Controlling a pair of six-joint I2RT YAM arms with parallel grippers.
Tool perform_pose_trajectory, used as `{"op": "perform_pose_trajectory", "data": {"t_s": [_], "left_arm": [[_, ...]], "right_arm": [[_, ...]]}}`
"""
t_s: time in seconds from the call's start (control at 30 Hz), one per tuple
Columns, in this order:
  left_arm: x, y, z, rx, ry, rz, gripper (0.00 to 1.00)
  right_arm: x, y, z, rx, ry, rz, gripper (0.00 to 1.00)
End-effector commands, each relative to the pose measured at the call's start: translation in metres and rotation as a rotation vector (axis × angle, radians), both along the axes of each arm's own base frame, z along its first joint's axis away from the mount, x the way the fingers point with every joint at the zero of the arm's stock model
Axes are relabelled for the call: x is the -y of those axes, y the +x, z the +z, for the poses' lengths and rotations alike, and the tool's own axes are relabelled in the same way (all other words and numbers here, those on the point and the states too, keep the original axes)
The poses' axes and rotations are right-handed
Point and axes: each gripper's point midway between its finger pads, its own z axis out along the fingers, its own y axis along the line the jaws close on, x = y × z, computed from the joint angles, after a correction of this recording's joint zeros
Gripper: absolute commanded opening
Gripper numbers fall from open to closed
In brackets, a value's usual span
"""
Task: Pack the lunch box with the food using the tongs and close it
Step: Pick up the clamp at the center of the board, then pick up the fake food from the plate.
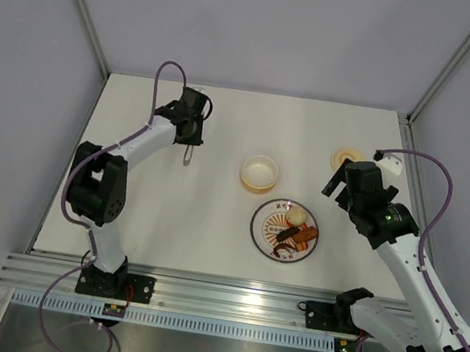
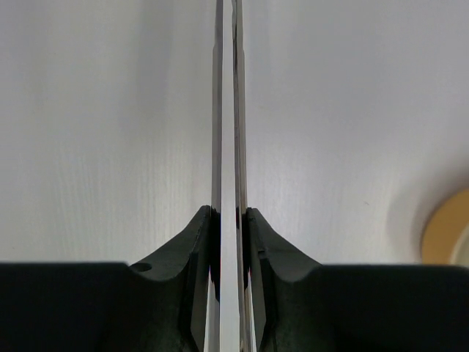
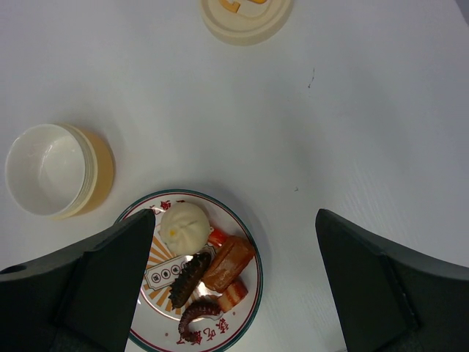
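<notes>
My left gripper is shut on the silver tongs, a finger pressed against each thin arm. From above, the tongs stick out below the left gripper left of the table's middle. The lunch box stands open in the middle; in the right wrist view the lunch box has nothing in it. Its lid lies apart at the right. The food lies on the plate: a cream bun, an orange-brown chunk and dark brown pieces. My right gripper hangs open to the right of the plate.
The patterned plate sits just in front of the lunch box. Grey walls close in the white table at the back and sides. A metal rail with both arm bases runs along the near edge.
</notes>
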Motion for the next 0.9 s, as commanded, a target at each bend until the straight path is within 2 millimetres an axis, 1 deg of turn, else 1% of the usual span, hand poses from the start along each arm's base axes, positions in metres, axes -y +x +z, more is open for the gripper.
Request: {"op": "perform_pose_trajectory", "data": {"t_s": [0.0, 0.03, 0.13, 0.17, 0.2, 0.23, 0.27, 0.3, 0.4, 0.43, 0.47, 0.5, 0.53, 0.57, 0.6, 0.67, 0.73, 0.77, 0.83, 0.87], "left_arm": [[0.016, -0.015, 0.017, 0.051, 0.024, -0.047, 0.22], [0.018, -0.02, 0.021, 0.053, 0.026, -0.057, 0.22], [0.029, -0.036, 0.019, 0.034, 0.019, -0.094, 0.22], [0.032, -0.041, 0.026, 0.046, 0.004, -0.102, 0.22], [0.037, -0.052, 0.02, 0.026, -0.004, -0.123, 0.22], [0.038, -0.057, 0.02, 0.024, -0.009, -0.129, 0.22], [0.039, -0.063, 0.027, 0.039, -0.02, -0.133, 0.22], [0.04, -0.072, 0.022, 0.022, -0.02, -0.148, 0.22], [0.038, -0.088, 0.025, 0.016, -0.025, -0.161, 0.22], [0.035, -0.097, 0.018, -0.01, -0.015, -0.165, 0.22], [0.034, -0.102, 0.016, -0.019, -0.014, -0.166, 0.23], [0.036, -0.108, 0.02, -0.013, -0.029, -0.178, 0.23], [0.035, -0.117, 0.013, -0.036, -0.03, -0.185, 0.25], [0.036, -0.122, 0.012, -0.042, -0.041, -0.186, 0.26], [0.038, -0.126, 0.015, -0.033, -0.053, -0.195, 0.27], [0.036, -0.134, 0.008, -0.048, -0.05, -0.197, 0.3], [0.036, -0.137, 0.004, -0.05, -0.057, -0.194, 0.31], [0.036, -0.14, -0.002, -0.065, -0.062, -0.197, 0.31], [0.042, -0.146, -0.007, -0.087, -0.092, -0.207, 0.31], [0.043, -0.149, -0.007, -0.094, -0.097, -0.213, 0.33]], "right_arm": [[0.0, 0.006, 0.014, 0.045, 0.001, 0.007, 0.99], [-0.001, 0.006, 0.013, 0.044, 0.004, 0.009, 1.0], [-0.003, 0.007, 0.011, 0.041, 0.007, 0.015, 1.0], [-0.003, 0.007, 0.011, 0.042, 0.01, 0.017, 0.99], [-0.003, 0.007, 0.011, 0.042, 0.009, 0.016, 0.99], [-0.003, 0.007, 0.011, 0.042, 0.007, 0.014, 1.0], [-0.003, 0.007, 0.011, 0.044, 0.005, 0.016, 1.0], [-0.002, 0.007, 0.011, 0.043, 0.002, 0.014, 0.99], [-0.002, 0.008, 0.012, 0.047, -0.001, 0.018, 0.99], [-0.002, 0.008, 0.013, 0.049, 0.0, 0.018, 0.99], [-0.002, 0.008, 0.012, 0.044, -0.004, 0.02, 0.99], [-0.003, 0.009, 0.012, 0.048, -0.002, 0.021, 0.99], [-0.003, 0.01, 0.012, 0.046, -0.004, 0.022, 0.99], [-0.004, 0.011, 0.011, 0.046, -0.001, 0.026, 0.99], [-0.005, 0.012, 0.011, 0.044, 0.0, 0.028, 0.99], [-0.007, 0.014, 0.008, 0.034, 0.001, 0.032, 0.99], [-0.008, 0.014, 0.006, 0.027, 0.003, 0.035, 0.99], [-0.01, 0.015, 0.005, 0.025, 0.009, 0.039, 0.99], [-0.012, 0.015, 0.005, 0.024, 0.017, 0.042, 0.99], [-0.012, 0.015, 0.005, 0.024, 0.02, 0.042, 0.99]]}}
